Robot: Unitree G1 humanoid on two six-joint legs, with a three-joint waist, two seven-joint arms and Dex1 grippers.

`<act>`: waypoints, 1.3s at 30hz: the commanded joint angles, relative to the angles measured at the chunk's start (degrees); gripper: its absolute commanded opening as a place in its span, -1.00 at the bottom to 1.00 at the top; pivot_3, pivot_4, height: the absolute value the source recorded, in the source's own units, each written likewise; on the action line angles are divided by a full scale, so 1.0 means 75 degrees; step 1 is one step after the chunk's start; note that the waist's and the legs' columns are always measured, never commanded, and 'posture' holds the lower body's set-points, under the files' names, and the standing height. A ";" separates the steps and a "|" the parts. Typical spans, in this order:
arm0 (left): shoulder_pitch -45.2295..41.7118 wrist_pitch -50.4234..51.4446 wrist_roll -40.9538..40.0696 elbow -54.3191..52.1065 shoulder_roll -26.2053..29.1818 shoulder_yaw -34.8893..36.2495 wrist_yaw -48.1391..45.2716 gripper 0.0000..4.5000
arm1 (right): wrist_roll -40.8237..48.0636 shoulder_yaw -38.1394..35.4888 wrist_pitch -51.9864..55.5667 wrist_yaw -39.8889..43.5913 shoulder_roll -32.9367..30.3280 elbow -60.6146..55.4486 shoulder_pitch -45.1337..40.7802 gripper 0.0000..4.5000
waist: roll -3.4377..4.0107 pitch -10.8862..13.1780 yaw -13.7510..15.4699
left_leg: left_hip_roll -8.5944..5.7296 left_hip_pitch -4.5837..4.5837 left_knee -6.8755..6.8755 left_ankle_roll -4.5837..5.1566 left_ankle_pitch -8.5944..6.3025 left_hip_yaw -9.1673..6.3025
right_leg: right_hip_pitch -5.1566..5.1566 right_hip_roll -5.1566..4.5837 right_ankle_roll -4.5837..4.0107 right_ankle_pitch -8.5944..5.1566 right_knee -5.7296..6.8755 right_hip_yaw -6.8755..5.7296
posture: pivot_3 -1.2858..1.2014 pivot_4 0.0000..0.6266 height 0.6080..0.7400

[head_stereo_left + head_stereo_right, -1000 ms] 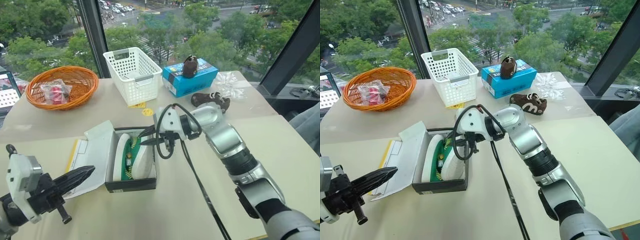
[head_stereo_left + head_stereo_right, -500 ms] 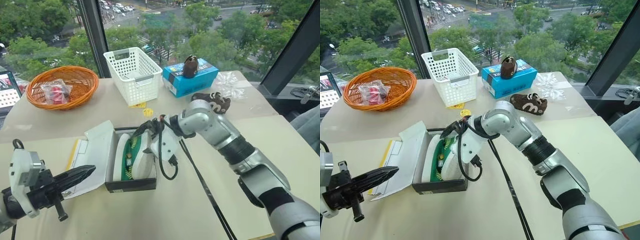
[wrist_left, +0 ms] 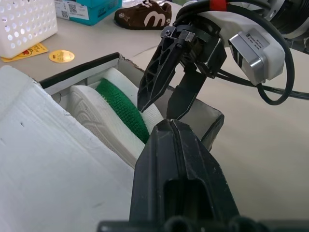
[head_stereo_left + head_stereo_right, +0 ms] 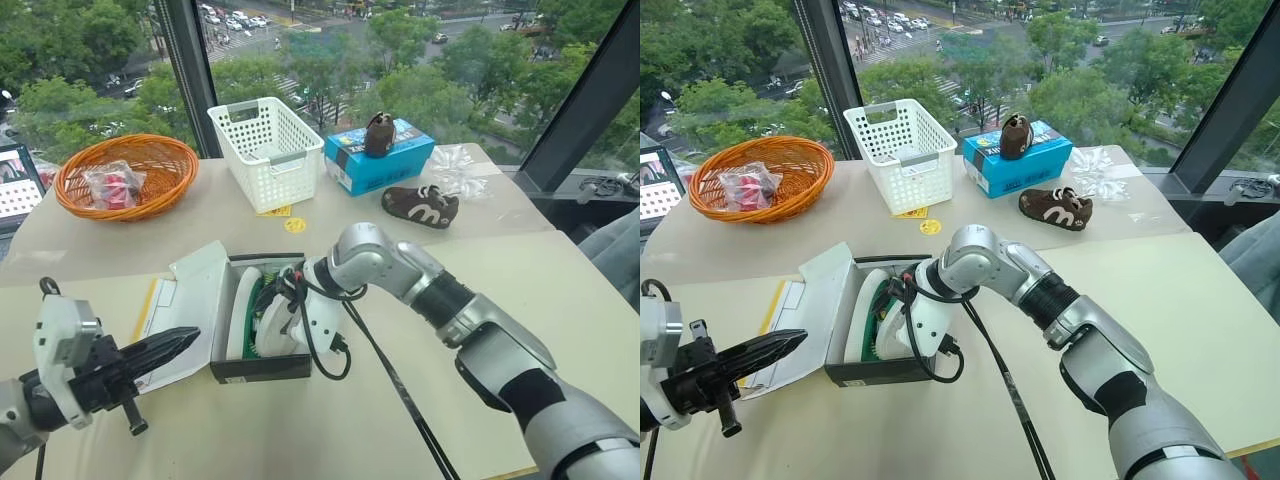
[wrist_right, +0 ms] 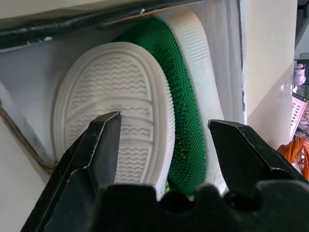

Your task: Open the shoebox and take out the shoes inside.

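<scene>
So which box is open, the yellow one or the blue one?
The shoebox with the black sides, nearest the robot: its lid is flipped back and the green shoes show inside. The blue box is shut, with a brown shoe on top.

Other things on the table, past the right gripper [image 4: 285, 300]

An orange basket [image 4: 125, 176] with a red and clear packet [image 4: 110, 184] in it sits far off to the gripper's left. A white basket [image 4: 265, 147] stands behind the gripper, with a round yellow sticker [image 4: 294, 225] near it. A blue box [image 4: 379, 154] is next, with one brown shoe [image 4: 380, 133] on top. Another brown shoe [image 4: 420, 206] lies beside the box. Crinkly clear plastic [image 4: 458, 166] lies further right.
</scene>
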 commanded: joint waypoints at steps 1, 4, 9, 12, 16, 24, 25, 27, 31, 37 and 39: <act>-0.0057 -0.0009 0.0138 -0.0221 -0.0015 -0.0032 0.0070 -1.00 | -0.0128 0.0202 -0.0144 0.0216 -0.0075 0.0241 -0.0038 0.56 | 0.0000 0.0000 0.0003 | 0.0000 0.0002 0.0000 0.0000 0.0000 0.0000 | 0.0001 0.0000 0.0000 0.0000 0.0000 0.0000 | 0.03 -0.52 0.94; -0.0091 0.0002 0.0149 -0.0230 -0.0032 -0.0068 0.0098 -1.00 | -0.0035 0.0309 -0.0191 0.0545 -0.0248 0.0221 0.0040 0.56 | 0.0000 0.0000 0.0009 | 0.0000 0.0006 -0.0001 0.0000 0.0000 0.0000 | 0.0004 0.0000 0.0000 0.0000 0.0001 0.0001 | 0.03 -0.52 0.94; -0.0166 0.0026 0.0194 -0.0183 -0.0032 -0.0097 0.0091 -1.00 | 0.0134 0.0536 -0.0144 0.1151 -0.0550 0.0072 0.0177 0.56 | 0.0000 0.0000 0.0118 | -0.0002 0.0011 -0.0001 0.0000 0.0000 0.0001 | 0.0013 -0.0003 0.0000 -0.0001 -0.0005 0.0001 | 0.03 -0.52 0.94; -0.0206 0.0033 0.0228 -0.0151 -0.0028 -0.0113 0.0073 -1.00 | 0.0168 0.0601 -0.0178 0.1329 -0.0610 0.0067 0.0211 0.56 | 0.0000 -0.0001 0.0159 | -0.0004 0.0010 -0.0001 0.0001 -0.0001 0.0000 | 0.0014 -0.0005 0.0001 -0.0002 -0.0008 -0.0001 | 0.03 -0.52 0.94; -0.0225 0.0040 0.0248 -0.0133 -0.0019 -0.0112 0.0028 -1.00 | 0.0117 0.0532 -0.0142 0.1200 -0.0456 0.0205 0.0187 0.46 | -0.0001 -0.0001 0.0168 | -0.0007 0.0010 -0.0001 0.0004 -0.0002 0.0000 | 0.0019 -0.0010 0.0003 -0.0003 -0.0013 -0.0001 | 0.03 -0.52 0.94; 0.0142 -0.0040 0.0721 -0.0077 0.0116 -0.0154 -0.0590 -1.00 | 0.0243 0.0426 -0.0179 0.1158 -0.0392 0.0194 0.0187 -0.53 | -0.0001 -0.0002 0.0125 | -0.0001 0.0040 -0.0004 0.0004 -0.0002 0.0000 | 0.0044 -0.0005 -0.0046 -0.0033 -0.0009 -0.0002 | 0.03 -0.52 0.94; 0.0232 -0.0084 0.0874 -0.0079 0.0127 -0.0186 -0.0715 -1.00 | 0.0247 0.0412 -0.0152 0.1160 -0.0393 0.0168 0.0192 -0.61 | -0.0001 -0.0002 0.0103 | 0.0001 0.0045 -0.0004 0.0004 -0.0002 0.0000 | 0.0049 -0.0003 -0.0053 -0.0037 -0.0005 -0.0002 | 0.03 -0.52 0.94; 0.0280 -0.0136 0.1011 -0.0073 0.0113 -0.0202 -0.0862 -1.00 | 0.0260 0.0386 -0.0090 0.1182 -0.0398 0.0136 0.0192 -0.74 | -0.0002 -0.0003 0.0068 | 0.0007 0.0050 -0.0004 0.0004 -0.0002 0.0004 | 0.0050 0.0006 -0.0053 -0.0038 -0.0001 0.0002 | 0.03 -0.52 0.94; 0.0091 -0.0095 0.1016 0.0015 0.0102 -0.0201 -0.0923 -1.00 | 0.0240 0.0163 -0.0016 0.0986 -0.0405 0.0160 0.0058 -0.79 | -0.0001 -0.0002 0.0095 | 0.0017 0.0055 -0.0004 0.0002 -0.0001 0.0002 | 0.0048 0.0014 -0.0051 -0.0047 0.0009 -0.0003 | 0.03 -0.52 0.94; -0.0061 -0.0072 0.1181 0.0084 0.0074 -0.0288 -0.0953 -1.00 | 0.1354 -0.0586 0.1010 0.1079 -0.0364 -0.0461 -0.0123 -0.80 | 0.0000 0.0001 0.0092 | 0.0019 0.0047 -0.0004 0.0001 -0.0001 0.0002 | 0.0038 0.0013 -0.0065 -0.0038 0.0009 -0.0002 | 0.03 -0.52 0.94; -0.0089 -0.0067 0.1216 0.0086 0.0069 -0.0308 -0.0966 -1.00 | 0.1791 -0.0879 0.1574 0.1078 -0.0344 -0.0694 -0.0108 -0.80 | -0.0001 0.0003 0.0107 | 0.0016 0.0024 -0.0003 0.0001 0.0000 0.0003 | 0.0012 0.0009 -0.0065 -0.0035 0.0011 -0.0001 | 0.03 -0.52 0.94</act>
